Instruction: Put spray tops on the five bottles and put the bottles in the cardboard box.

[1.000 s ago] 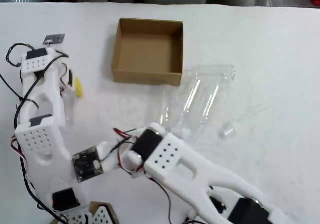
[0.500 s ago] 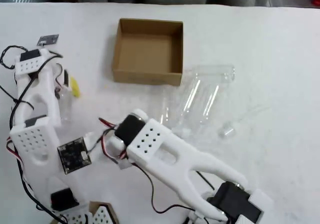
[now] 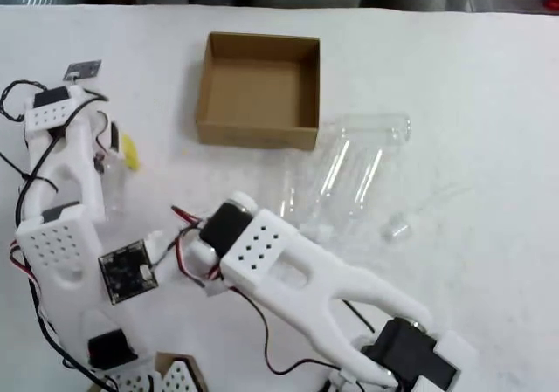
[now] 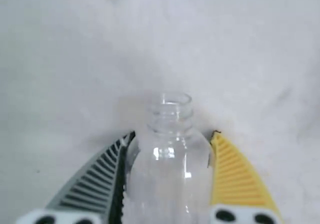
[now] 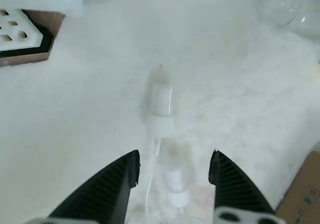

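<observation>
left hand [image 4: 173, 134] keeps bottle [image 4: 169, 164], right hand [image 5: 173, 158] closer

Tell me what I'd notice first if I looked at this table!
Probably the empty cardboard box towards the far side of the table, with clear spare bottles lying beside it. Nearer, the left gripper clamps a topless bottle, and the right gripper hangs open over a white spray top lying on the table.
</observation>
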